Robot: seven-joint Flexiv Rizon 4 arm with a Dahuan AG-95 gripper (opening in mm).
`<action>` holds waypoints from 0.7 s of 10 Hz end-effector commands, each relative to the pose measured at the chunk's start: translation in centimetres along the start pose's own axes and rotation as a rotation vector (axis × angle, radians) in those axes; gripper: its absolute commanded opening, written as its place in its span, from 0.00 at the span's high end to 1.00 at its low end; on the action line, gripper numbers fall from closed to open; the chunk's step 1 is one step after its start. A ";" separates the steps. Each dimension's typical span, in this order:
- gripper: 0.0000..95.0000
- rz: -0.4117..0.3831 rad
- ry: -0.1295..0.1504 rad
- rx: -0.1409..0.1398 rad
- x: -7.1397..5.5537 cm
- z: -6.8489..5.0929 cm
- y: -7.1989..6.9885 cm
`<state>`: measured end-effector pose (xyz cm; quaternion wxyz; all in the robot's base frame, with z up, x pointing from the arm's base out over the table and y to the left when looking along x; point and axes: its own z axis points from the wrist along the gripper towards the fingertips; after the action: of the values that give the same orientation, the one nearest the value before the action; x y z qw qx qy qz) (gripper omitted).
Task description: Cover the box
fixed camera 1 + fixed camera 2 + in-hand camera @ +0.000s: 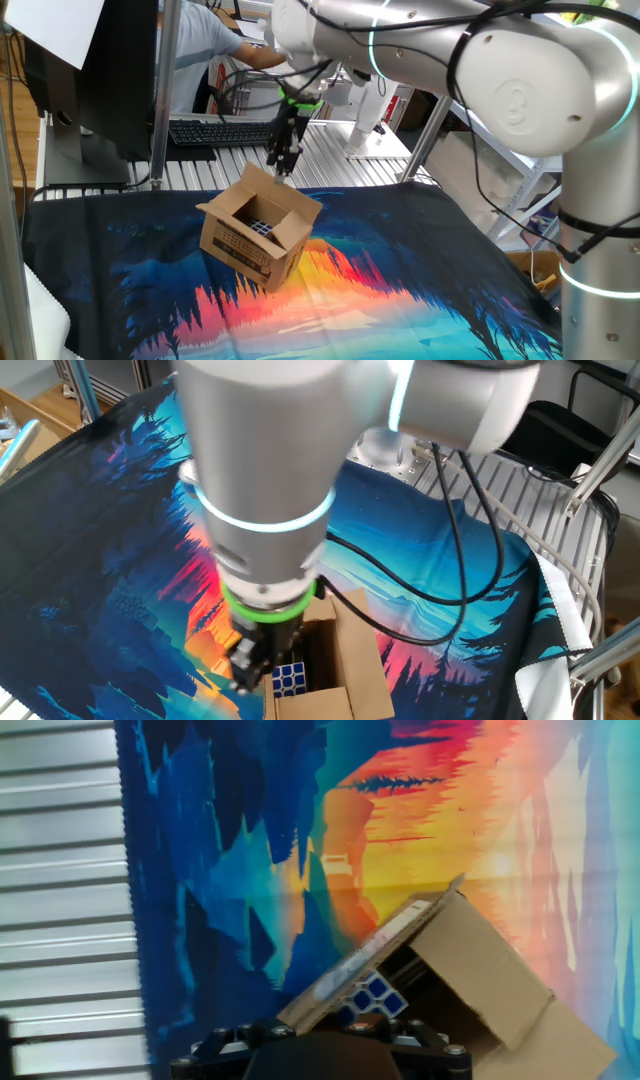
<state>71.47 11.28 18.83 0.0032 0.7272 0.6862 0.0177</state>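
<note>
Box (255, 232): open-topped, flaps up, long axis diagonal on the cloth (400, 290), printed side facing the camera. My gripper (283, 160) above its rear flap; jaw opening indiscernible.

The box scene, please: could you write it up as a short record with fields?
box: brown cardboard box, flaps open, standing flat on its base
contents: puzzle cube inside
surface: printed cloth over the table
gripper: gripper above the box's rear flap; jaw state unclear
task state: box not yet covered
</note>
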 end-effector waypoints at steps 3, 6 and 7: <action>0.40 0.011 -0.015 0.004 0.3 1.0 -0.4; 0.40 0.007 -0.014 0.012 0.7 1.6 -0.9; 0.40 0.003 -0.014 0.017 1.0 2.1 -1.4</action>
<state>70.51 12.52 16.59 0.0005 0.7283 0.6852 0.0050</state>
